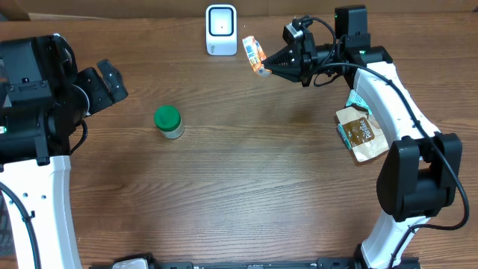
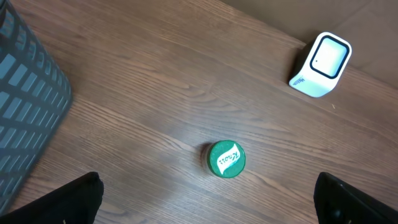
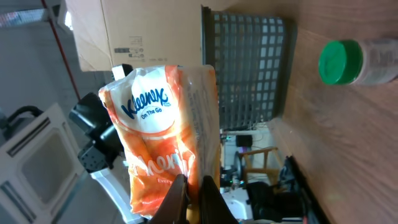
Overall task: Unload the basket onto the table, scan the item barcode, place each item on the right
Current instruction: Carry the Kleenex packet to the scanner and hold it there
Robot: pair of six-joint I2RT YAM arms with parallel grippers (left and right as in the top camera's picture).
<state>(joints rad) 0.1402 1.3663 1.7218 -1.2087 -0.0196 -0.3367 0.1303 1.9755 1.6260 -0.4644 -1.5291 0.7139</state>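
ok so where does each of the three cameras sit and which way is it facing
Overhead: fixed above the table, looking straight down; shows left arm, right arm, left gripper open, right gripper shut on the tissue pack.
Left wrist: on the left arm, looking down at the jar and scanner; its fingertips edge the bottom corners.
Right wrist: on the right arm, facing sideways across the table; its fingers pinch the pack.
Shared: the jar shows in all three.

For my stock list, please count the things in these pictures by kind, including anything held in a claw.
Tissue pack, held in the right claw: 1
Green-lidded jar: 1
Brown pouch: 1
White scanner: 1
Grey mesh basket: 1
Teal packet: 1
Total: 6
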